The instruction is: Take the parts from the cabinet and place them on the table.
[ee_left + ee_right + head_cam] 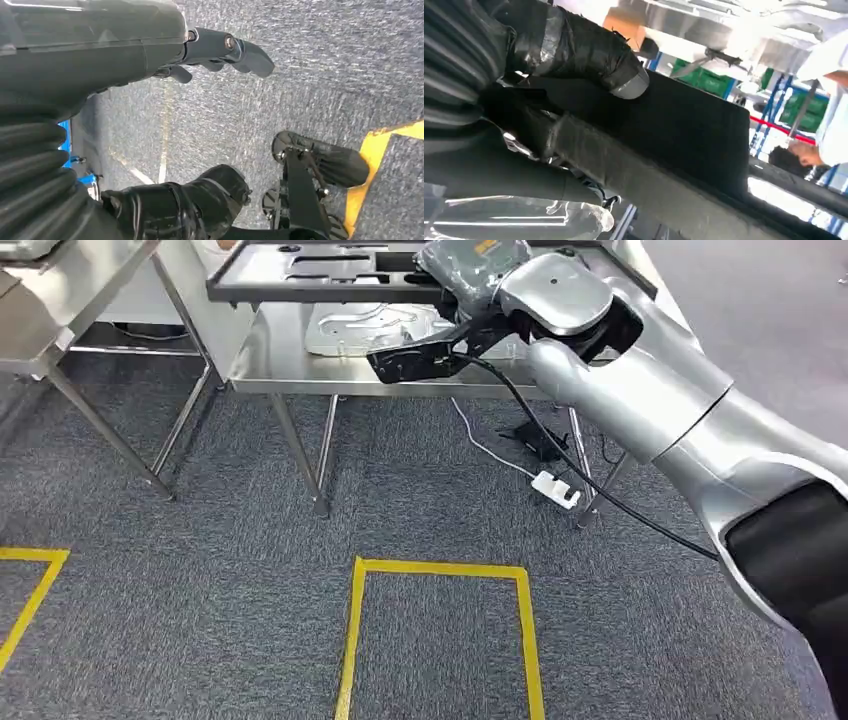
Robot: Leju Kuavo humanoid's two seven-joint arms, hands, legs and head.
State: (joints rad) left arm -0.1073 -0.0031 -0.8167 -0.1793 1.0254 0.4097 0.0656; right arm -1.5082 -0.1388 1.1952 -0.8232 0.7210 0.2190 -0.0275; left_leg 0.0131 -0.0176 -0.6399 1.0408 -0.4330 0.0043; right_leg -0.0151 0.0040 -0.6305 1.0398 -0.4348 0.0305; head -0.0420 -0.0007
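My right hand (pixel 470 270) sits at about one o'clock in the head view, wrapped in its grey cover, and my right wrist view shows its taped dark fingers (pixel 589 50) curled over the edge of the flat black foam tray with cut-out recesses (pixel 300 270), thumb side beneath it, so I read it as gripping that tray. The tray stretches from the hand toward eleven o'clock and lies level above the shiny stainless-steel table (pixel 290 365). On the steel top below the tray, at twelve o'clock, lies a pale silvery formed metal part (pixel 350 328). A black cable (pixel 560 455) hangs from my silver right forearm (pixel 640 380) toward four o'clock. On the grey carpet, yellow tape lines (pixel 440 570) mark a box at six o'clock. My left hand (pixel 150 55) hangs over the carpet, its dark fingers (pixel 240 50) apart and holding nothing.
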